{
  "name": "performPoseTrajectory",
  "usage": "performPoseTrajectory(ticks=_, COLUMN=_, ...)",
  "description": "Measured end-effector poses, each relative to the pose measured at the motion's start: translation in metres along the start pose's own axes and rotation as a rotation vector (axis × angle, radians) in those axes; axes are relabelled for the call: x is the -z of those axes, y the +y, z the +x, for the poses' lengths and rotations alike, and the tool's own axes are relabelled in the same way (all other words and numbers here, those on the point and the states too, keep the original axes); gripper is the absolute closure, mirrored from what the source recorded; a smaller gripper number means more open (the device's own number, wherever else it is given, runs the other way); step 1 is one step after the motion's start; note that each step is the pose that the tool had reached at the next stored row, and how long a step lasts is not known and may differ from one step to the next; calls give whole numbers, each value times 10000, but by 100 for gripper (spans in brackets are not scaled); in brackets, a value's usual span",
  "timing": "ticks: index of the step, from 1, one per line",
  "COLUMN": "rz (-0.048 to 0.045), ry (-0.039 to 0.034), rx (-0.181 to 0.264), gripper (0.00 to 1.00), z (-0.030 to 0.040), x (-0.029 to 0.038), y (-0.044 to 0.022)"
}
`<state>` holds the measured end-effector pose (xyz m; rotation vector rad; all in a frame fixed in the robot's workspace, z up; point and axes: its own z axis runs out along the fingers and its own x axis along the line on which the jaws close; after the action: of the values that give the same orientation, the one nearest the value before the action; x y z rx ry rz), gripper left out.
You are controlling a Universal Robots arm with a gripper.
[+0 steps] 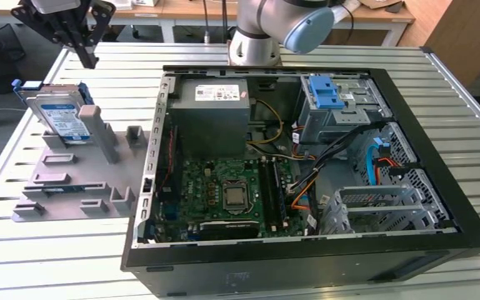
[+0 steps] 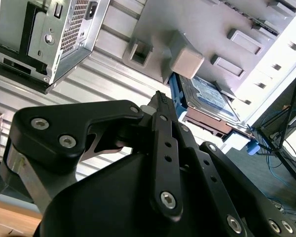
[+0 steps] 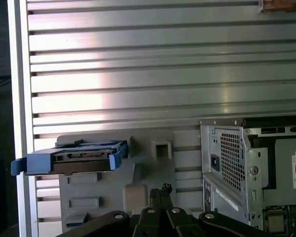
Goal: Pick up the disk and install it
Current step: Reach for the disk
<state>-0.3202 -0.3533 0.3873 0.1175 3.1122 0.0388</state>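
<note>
Disk (image 1: 60,117) propped in grey fixture (image 1: 98,174), gripper (image 1: 90,61) near, computer case (image 1: 307,250) beside

The disk (image 1: 63,119) is a silver hard drive with a white-and-blue label and a blue frame. It stands on edge, tilted back, in a grey holder (image 1: 65,182) at the exterior view's left of the open computer case (image 1: 324,249).

Silver disk (image 1: 57,102) in a blue frame (image 1: 28,85) (label (image 1: 63,122) seemingly white-and-blue), grey fixture plate (image 1: 67,178), black pincer (image 1: 90,61).

An open computer case (image 1: 307,250) lies on the slatted table (image 1: 465,106) — motherboard (image 1: 215,187) and grey power-supply box (image 1: 210,122) inside; a grey fixture plate (image 1: 65,178) sits at the exterior view's left.
</note>
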Motion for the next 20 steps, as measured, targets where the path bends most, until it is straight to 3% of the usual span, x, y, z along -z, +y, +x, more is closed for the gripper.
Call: performPoseTrajectory(ticks=20, rz=0, ry=0, rx=-1, gripper=89, z=296, x=-1, y=18)
